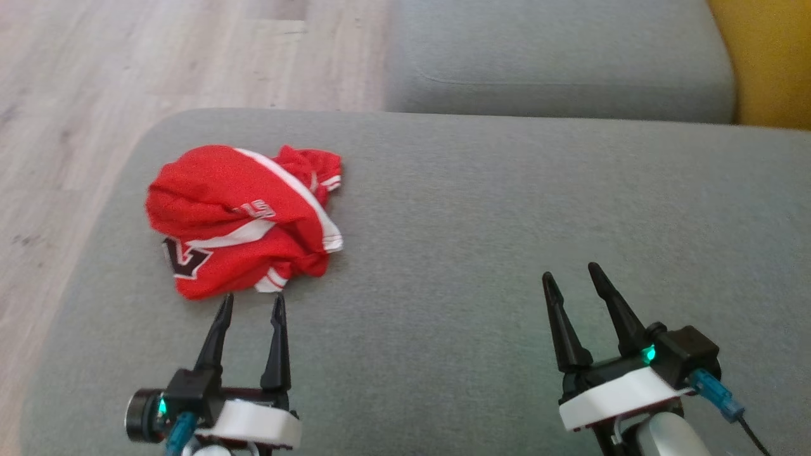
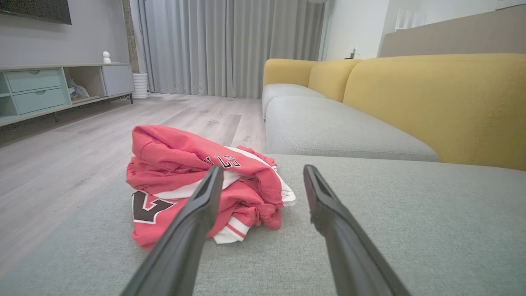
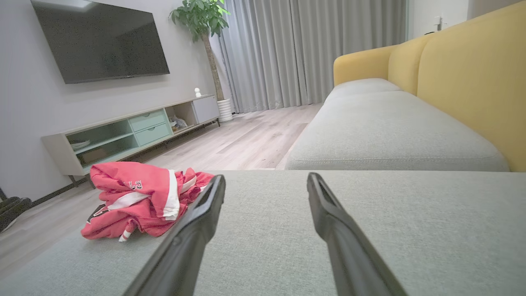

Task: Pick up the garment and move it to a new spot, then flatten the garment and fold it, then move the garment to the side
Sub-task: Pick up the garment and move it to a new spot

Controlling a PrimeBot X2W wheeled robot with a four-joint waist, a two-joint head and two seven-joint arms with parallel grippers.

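We see a red garment (image 1: 244,218) with white stripes and dark lettering, crumpled in a heap on the left part of a grey cushion (image 1: 494,240), near its left edge. Our left gripper (image 1: 253,297) is low over the cushion, just short of the heap. Its two dark fingers are spread apart and hold nothing, with the tips almost at the near hem. Our right gripper (image 1: 570,271) is well to the right over bare cushion, its fingers also apart and empty. Beyond lies a second cushion (image 1: 557,57), also grey, with a yellow backrest (image 1: 770,57) at its right. Pale wood floor (image 1: 95,76) runs along the left. In the right wrist view a TV (image 3: 98,39) hangs above a low cabinet (image 3: 123,131).
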